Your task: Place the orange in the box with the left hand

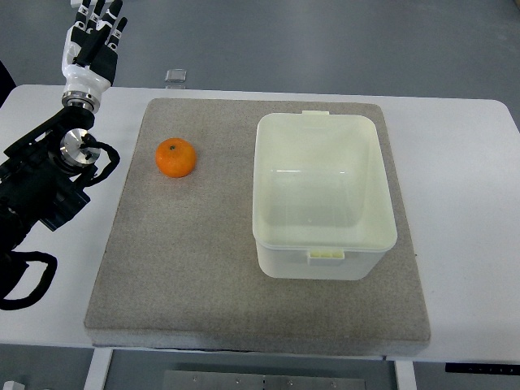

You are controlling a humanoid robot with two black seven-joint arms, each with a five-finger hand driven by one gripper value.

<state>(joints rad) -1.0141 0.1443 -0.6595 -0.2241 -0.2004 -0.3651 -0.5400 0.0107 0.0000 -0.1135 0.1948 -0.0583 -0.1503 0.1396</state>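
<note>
An orange (176, 158) lies on the grey mat (203, 268), left of the middle. A white, open, empty plastic box (322, 195) stands on the mat's right half. My left hand (93, 41) is at the top left, beyond the table's far edge, fingers straight and holding nothing. It is well left of and beyond the orange. Its black arm comes in along the left edge. The right arm is not in view.
The mat lies on a white table (463, 203). A small clear object (175, 77) sits at the table's far edge, beyond the mat. Black cables (24, 280) loop by the left arm at the table's left edge.
</note>
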